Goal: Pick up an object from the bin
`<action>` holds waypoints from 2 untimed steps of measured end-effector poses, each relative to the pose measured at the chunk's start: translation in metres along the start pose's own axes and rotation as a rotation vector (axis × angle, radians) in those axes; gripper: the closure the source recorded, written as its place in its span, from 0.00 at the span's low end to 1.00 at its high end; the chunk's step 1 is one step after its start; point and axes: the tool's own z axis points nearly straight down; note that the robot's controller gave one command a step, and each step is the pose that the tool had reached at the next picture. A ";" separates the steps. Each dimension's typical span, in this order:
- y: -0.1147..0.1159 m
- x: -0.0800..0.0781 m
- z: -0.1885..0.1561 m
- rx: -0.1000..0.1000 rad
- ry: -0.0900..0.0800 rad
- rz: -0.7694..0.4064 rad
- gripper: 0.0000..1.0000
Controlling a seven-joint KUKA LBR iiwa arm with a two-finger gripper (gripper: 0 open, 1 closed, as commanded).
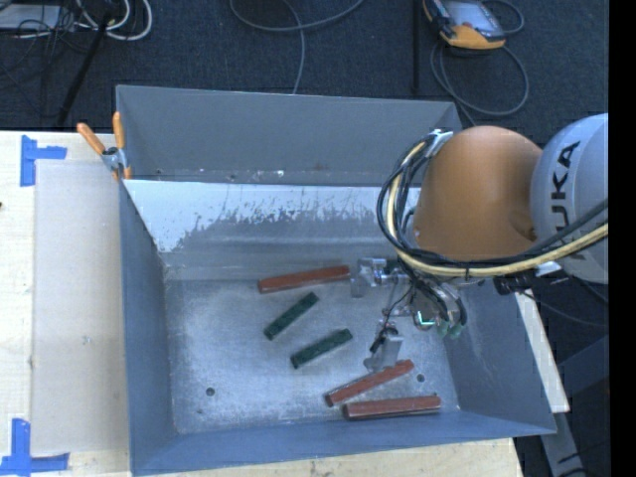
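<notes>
Near bin's right wall [489, 366], claw [386, 346] hangs above slanted brown stick [360, 387].

Grey metal bin [248, 157] (floor speckled pale); three reddish-brown flat bars [303, 280]; two dark green flat bars [321, 348].

Moderately bright light falls from above: the grey bin [278, 137] shows a pale, streaky sheen along its sloping back wall and a speckled shine on the left of its bottom, while the dark carpet floor [248, 38] behind it is dim. The orange cover [477, 192] on the arm carries a soft highlight on top and throws a shadow over the bin's right side beneath it.
</notes>
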 end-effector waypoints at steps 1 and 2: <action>0.008 0.006 0.150 -0.001 -0.003 0.125 0.00; 0.008 0.003 0.142 -0.001 -0.010 0.126 1.00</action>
